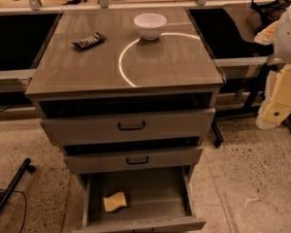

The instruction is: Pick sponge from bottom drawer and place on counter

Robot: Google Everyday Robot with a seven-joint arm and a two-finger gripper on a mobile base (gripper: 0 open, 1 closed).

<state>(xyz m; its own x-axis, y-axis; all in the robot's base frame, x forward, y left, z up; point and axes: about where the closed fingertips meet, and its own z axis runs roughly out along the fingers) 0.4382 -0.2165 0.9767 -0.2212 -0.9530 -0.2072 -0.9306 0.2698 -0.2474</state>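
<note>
The pale-yellow sponge (pixel 115 201) lies on the floor of the open bottom drawer (pixel 157 198), at its left front. The counter (pixel 165 62) is the glossy grey-brown cabinet top with a bright curved light reflection. My arm hangs at the far right edge of the view, and its cream-coloured gripper end (pixel 275 111) is beside the cabinet higher than the counter top, well away from the sponge and holding nothing that I can see.
A white bowl (pixel 150 25) stands at the back middle of the counter. A dark wrapped bar (pixel 89 41) lies at its back left. Two upper drawers with black handles (pixel 131 125) are slightly open. A black leg (pixel 9 191) lies on the floor at the left.
</note>
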